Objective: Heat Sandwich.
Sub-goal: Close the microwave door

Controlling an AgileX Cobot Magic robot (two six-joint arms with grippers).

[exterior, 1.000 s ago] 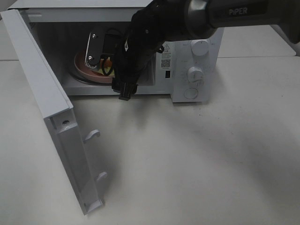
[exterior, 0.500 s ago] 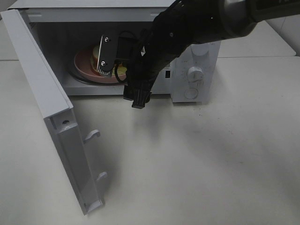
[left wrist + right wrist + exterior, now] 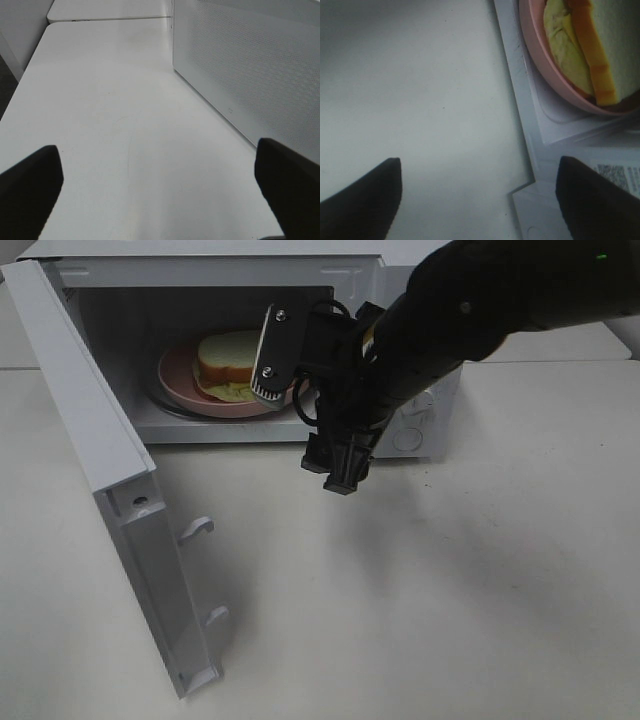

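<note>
The sandwich [image 3: 228,360], white bread with a yellow and orange filling, lies on a round pink plate [image 3: 175,377] inside the open microwave [image 3: 200,260]. My right gripper [image 3: 285,368] hangs just outside the cavity's mouth, right of the plate, open and empty. In the right wrist view the sandwich [image 3: 580,50] and the plate's rim [image 3: 540,70] lie beyond the open right gripper [image 3: 480,200], which is over the table at the microwave's front edge. My left gripper [image 3: 160,187] stands open and empty over bare table; the high view does not show it.
The microwave door [image 3: 90,410] is swung wide open toward the front left, its latch hooks [image 3: 197,528] sticking out. The door's perforated panel [image 3: 250,65] stands close beside the left gripper. The right arm [image 3: 480,300] covers the control panel.
The right gripper has drawn back out of the microwave toward the right and front, uncovering the sandwich on its plate. The left gripper's opening is unchanged.
</note>
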